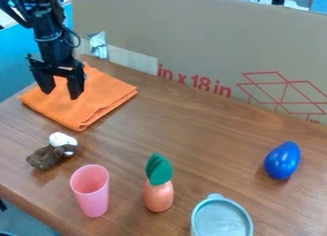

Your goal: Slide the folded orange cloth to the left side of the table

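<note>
A black two-finger gripper (61,94) hangs over a folded orange cloth (99,89).
Its fingers stand spread apart; the cloth lies on the brown wooden table (191,139), near a tan cardboard panel (191,34).

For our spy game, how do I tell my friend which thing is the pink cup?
On the brown table, find the orange cloth below the gripper. Come nearer, past the small brown-and-white thing, to the pink cup. It's tall and open on top, unlike the carrot-shaped thing beside it with green leaves.
</note>
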Robot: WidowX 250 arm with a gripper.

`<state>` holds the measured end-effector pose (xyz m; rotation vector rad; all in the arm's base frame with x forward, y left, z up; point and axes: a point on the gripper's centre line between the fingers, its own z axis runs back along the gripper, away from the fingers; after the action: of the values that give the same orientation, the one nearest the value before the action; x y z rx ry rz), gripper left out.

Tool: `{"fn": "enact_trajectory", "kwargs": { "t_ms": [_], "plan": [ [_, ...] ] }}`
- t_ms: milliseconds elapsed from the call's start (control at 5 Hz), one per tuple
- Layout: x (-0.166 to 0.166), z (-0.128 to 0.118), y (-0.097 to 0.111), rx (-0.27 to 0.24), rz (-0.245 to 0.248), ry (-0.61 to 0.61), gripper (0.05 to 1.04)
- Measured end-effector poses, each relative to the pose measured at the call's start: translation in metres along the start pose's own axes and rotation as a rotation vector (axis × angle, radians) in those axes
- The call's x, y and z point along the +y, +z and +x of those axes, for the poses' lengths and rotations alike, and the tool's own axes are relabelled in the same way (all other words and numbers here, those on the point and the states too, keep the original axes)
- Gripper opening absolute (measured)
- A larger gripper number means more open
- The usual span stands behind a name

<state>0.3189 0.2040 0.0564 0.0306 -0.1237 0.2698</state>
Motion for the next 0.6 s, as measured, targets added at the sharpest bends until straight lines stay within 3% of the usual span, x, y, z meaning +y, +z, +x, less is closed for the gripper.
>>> {"fn": "enact_trajectory", "kwargs": {
  "t_ms": [200, 400, 600],
  "plan": [
    [-0.008, -0.001, 0.003, -0.004, -0.009, -0.024, 1.001],
    [-0.047, -0.004, 0.008, 0.018, -0.03, -0.137, 1.001],
    [-0.097, -0.012, 0.026, 0.003, -0.063, -0.253, 1.001]
  ]
}}
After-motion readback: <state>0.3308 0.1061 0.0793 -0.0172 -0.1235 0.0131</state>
